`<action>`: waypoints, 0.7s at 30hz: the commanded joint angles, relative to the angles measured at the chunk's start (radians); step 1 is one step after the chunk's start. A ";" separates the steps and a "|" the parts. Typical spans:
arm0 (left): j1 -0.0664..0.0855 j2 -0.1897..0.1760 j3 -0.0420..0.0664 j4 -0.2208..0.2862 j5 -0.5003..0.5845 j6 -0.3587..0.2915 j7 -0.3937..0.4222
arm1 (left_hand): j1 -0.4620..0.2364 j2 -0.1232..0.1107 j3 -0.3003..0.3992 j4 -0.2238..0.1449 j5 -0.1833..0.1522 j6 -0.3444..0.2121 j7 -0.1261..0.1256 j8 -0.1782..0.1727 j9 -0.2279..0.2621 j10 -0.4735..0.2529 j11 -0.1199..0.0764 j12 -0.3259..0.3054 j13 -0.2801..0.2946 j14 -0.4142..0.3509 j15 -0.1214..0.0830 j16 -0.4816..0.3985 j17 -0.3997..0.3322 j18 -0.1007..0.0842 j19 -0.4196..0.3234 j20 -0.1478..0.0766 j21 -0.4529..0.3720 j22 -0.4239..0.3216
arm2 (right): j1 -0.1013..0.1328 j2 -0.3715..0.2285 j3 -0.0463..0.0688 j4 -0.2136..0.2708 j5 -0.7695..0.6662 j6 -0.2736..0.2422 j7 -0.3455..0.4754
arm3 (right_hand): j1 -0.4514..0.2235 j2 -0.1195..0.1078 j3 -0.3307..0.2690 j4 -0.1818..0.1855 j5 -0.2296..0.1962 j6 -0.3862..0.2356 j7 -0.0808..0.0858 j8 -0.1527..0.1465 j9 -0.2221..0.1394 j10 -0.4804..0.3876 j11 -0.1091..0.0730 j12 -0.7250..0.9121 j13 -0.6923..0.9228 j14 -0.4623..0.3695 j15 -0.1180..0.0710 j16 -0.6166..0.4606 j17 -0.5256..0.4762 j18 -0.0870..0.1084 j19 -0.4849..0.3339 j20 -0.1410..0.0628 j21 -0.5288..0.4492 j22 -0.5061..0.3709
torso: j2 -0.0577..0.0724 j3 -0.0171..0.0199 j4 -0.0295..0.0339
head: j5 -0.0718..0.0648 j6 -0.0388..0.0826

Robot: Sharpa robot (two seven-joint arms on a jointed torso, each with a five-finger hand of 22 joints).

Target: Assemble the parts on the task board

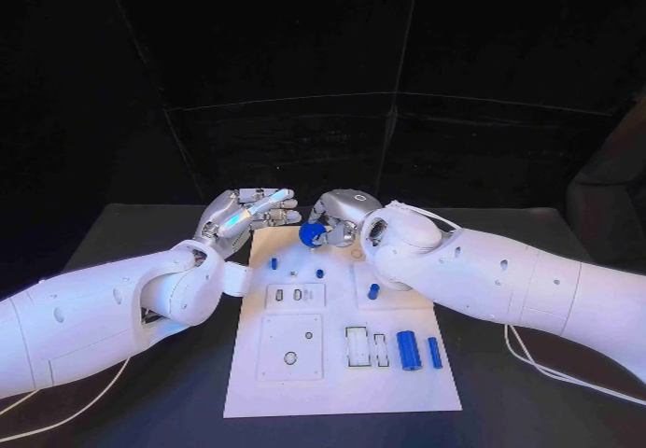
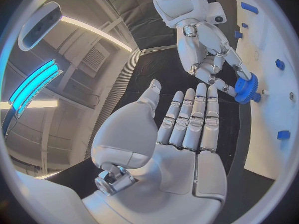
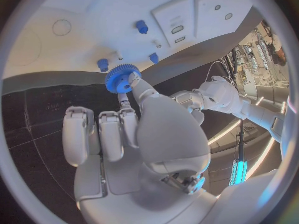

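While the right hand (image 1: pixel 353 217) pinches one blue gear (image 1: pixel 313 234) between its fingers (image 3: pixel 127 115) just above the far edge of the white board (image 1: pixel 337 383), the left hand (image 1: pixel 246 216) hovers beside it at the board's far left corner, fingers straight, apart and holding nothing. On the board: three small blue pegs (image 1: pixel 273 263) standing near the far end, one blue piece (image 1: pixel 373 291) by the right edge close to the right arm, and two blue cylinders (image 1: pixel 407 351) lying side by side near the right edge, the thicker one to the left. The board lies flat in the middle of the black bench (image 1: pixel 121 233).
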 commanded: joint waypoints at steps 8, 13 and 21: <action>0.002 0.004 0.001 -0.001 0.000 0.008 0.008 | 0.004 0.008 -0.002 -0.006 0.006 0.002 0.018 -0.005 -0.001 0.003 0.002 -0.005 -0.001 0.007 -0.002 -0.007 -0.001 0.006 0.007 0.000 -0.001 -0.001 | -0.016 0.054 0.000 -0.062 -0.038 0.028 -0.002 | -0.017 0.001 0.017 0.009 0.006 0.068 -0.028 -0.004 0.046 0.004 0.002 -0.002 0.087 0.075 -0.006 0.002 0.108 -0.015 0.015 0.000 0.006 0.131 | 0.000 0.0018 -0.0033 | 0.002 -0.003; 0.002 0.005 0.001 -0.002 0.000 0.008 0.008 | 0.004 0.008 -0.002 -0.006 0.006 0.002 0.018 -0.005 -0.001 0.003 0.002 -0.005 -0.001 0.007 -0.002 -0.007 -0.001 0.006 0.007 0.000 -0.001 -0.001 | -0.019 0.060 0.000 -0.073 -0.039 0.051 -0.002 | -0.023 -0.002 0.018 0.010 0.007 0.067 -0.027 -0.006 0.045 0.003 0.003 -0.003 0.087 0.075 -0.005 0.002 0.107 -0.015 0.015 0.000 0.006 0.131 | -0.001 0.0011 -0.0034 | 0.002 -0.005; 0.002 0.006 0.001 -0.003 0.000 0.007 0.008 | 0.004 0.008 -0.002 -0.006 0.006 0.002 0.018 -0.005 -0.001 0.003 0.002 -0.005 -0.001 0.007 -0.002 -0.007 -0.001 0.006 0.007 0.000 -0.001 -0.001 | -0.022 0.067 0.000 -0.085 -0.039 0.094 -0.008 | -0.028 -0.005 0.021 0.010 0.007 0.065 -0.026 -0.010 0.044 0.002 0.003 -0.005 0.085 0.075 -0.005 0.001 0.106 -0.015 0.016 0.001 0.006 0.132 | -0.001 0.0015 -0.0036 | 0.003 -0.007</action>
